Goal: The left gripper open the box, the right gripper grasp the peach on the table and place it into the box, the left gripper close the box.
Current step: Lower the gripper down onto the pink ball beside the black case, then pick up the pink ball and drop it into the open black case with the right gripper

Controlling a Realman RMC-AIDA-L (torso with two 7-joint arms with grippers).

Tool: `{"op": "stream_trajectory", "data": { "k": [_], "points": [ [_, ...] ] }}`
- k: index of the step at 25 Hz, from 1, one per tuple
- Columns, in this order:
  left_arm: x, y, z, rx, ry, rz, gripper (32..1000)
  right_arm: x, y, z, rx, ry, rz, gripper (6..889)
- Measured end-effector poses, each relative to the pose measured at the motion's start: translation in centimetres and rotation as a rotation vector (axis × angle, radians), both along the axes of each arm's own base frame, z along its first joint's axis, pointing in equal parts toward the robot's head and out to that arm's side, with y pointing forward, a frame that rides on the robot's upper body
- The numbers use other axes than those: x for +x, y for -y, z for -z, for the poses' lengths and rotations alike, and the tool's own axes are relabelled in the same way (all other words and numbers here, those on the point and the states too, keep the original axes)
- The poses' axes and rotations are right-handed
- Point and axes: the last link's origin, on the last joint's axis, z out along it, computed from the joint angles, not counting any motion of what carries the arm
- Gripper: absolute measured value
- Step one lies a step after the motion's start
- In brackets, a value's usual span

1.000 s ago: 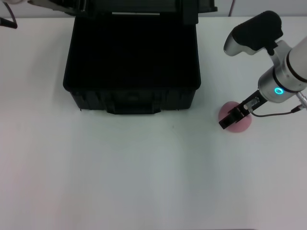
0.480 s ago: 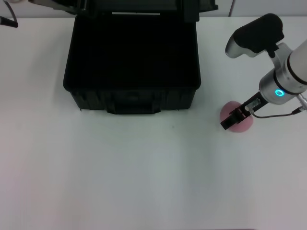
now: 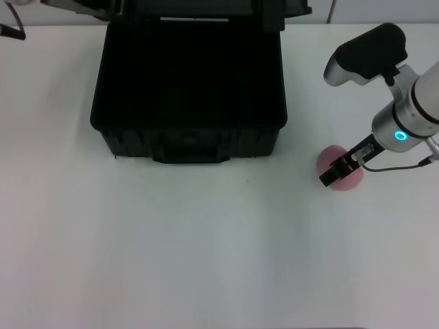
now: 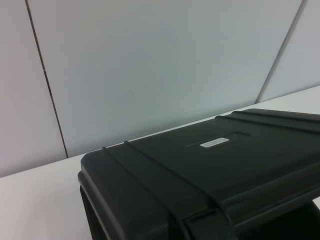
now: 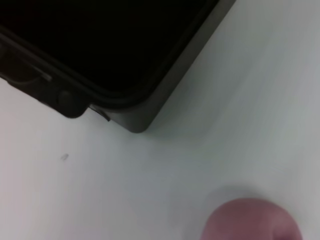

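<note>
The black box [image 3: 192, 140] stands open at the back of the white table, its dark inside facing up and its lid [image 4: 200, 170] raised at the far side. My left gripper [image 3: 113, 8] is at the top left edge, by the raised lid. The pale-pink peach [image 3: 350, 181] lies on the table to the right of the box. My right gripper [image 3: 335, 175] is directly over the peach and covers much of it. In the right wrist view the peach [image 5: 250, 222] is close below, with the box corner [image 5: 150, 107] beyond it.
A white label [image 4: 214, 143] sits on the lid's outer face, with a pale panelled wall behind it. A small dark speck [image 3: 247, 181] marks the table in front of the box. Bare white tabletop [image 3: 171, 260] stretches across the front.
My right gripper has shifted slightly right and toward the front over the peach. The box and the left arm have not moved.
</note>
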Motion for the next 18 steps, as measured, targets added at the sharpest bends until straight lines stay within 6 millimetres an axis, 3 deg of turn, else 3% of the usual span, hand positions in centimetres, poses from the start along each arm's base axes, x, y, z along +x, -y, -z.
{"op": "stream_trajectory", "data": {
  "k": [9,15,18],
  "points": [
    [-0.12,0.03,0.00,0.000,0.000,-0.003,388,0.01,-0.02,-0.05,0.006,-0.004,0.009,508],
    [-0.11,0.03,-0.01,0.001,0.000,-0.002,388,0.02,-0.14,-0.25,0.007,0.005,0.002,277],
    [-0.14,0.04,-0.02,0.000,-0.001,-0.001,388,-0.03,-0.22,-0.32,0.010,0.005,-0.002,216]
  ]
}}
